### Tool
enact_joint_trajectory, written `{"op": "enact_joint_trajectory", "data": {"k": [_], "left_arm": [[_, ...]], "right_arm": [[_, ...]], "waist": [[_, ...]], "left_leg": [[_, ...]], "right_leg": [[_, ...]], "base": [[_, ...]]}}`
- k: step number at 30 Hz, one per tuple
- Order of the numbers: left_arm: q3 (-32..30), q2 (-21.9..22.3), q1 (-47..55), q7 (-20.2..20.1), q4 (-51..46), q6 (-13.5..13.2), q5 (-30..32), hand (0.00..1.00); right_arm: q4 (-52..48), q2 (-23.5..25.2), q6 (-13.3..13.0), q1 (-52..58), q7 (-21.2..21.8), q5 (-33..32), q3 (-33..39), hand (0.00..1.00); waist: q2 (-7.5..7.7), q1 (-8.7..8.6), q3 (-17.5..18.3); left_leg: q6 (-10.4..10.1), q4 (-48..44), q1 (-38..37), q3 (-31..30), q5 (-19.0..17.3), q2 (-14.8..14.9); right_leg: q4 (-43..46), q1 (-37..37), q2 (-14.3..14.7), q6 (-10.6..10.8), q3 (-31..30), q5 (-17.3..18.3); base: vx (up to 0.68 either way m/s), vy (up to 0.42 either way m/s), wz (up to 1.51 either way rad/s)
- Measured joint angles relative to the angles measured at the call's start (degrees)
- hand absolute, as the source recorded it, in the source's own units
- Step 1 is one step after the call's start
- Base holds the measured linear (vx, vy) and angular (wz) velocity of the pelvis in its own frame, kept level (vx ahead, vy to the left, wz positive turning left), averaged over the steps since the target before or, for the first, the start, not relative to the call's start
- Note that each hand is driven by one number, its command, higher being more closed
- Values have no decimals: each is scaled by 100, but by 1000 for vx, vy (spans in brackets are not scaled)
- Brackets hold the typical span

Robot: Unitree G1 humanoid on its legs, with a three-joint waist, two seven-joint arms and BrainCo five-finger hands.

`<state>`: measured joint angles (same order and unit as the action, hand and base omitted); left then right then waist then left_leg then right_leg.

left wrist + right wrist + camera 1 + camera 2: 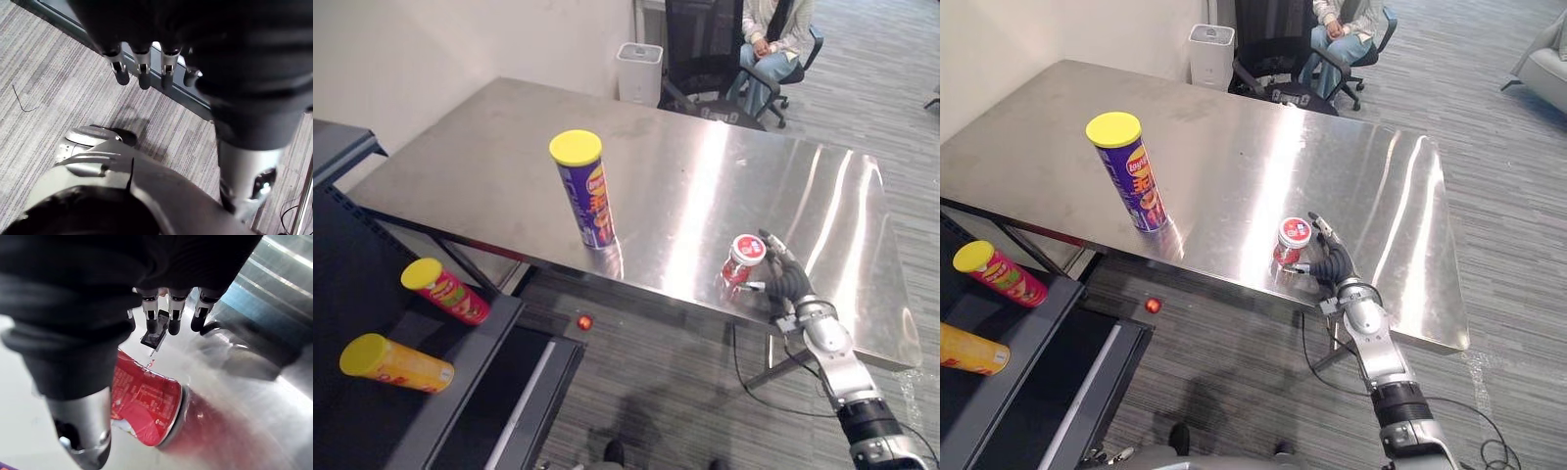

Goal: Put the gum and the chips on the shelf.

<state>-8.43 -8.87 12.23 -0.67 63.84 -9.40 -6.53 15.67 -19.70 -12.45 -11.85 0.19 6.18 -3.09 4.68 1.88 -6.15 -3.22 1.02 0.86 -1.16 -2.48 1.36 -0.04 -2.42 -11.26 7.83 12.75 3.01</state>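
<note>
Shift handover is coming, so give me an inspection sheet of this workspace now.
Surface: steel table, reflective.
Job's things: purple chips can upright mid-table; gum tub near the front edge; shelf holds a red can and an orange can, both standing upright.
Clutter: small red ball on the floor.
Hands: right hand open beside the gum tub; left hand open above carpet.
Cables: short dark strand on the carpet.
Surroundings: seated person, white bin.

Seated person (773,39) cut off by top edge; orange can (969,351) clipped at right eye view's left edge. Gum tub (146,406) partly hidden behind right hand (146,264).
</note>
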Motion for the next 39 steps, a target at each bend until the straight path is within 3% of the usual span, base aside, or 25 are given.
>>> {"op": "enact_joint_trajectory", "data": {"k": [21, 39], "left_arm": [[-134, 2, -83, 66, -16, 8, 13, 0], [-211, 12, -84, 93, -55, 76, 69, 0]], "right_arm": [[-52, 232, 19, -285, -108, -72, -19, 0], [-1098, 351, 25, 345, 291, -277, -193, 0]], "waist": [[89, 51, -235], [96, 49, -253]], "left_leg": [[-2, 176, -3, -100, 107, -2], [-11, 117, -3, -86, 100, 19]], "right_leg": [[-36, -2, 6, 1, 82, -1], [28, 5, 7, 3, 48, -2]], "base": [[4, -2, 2], [0, 0, -1]]}}
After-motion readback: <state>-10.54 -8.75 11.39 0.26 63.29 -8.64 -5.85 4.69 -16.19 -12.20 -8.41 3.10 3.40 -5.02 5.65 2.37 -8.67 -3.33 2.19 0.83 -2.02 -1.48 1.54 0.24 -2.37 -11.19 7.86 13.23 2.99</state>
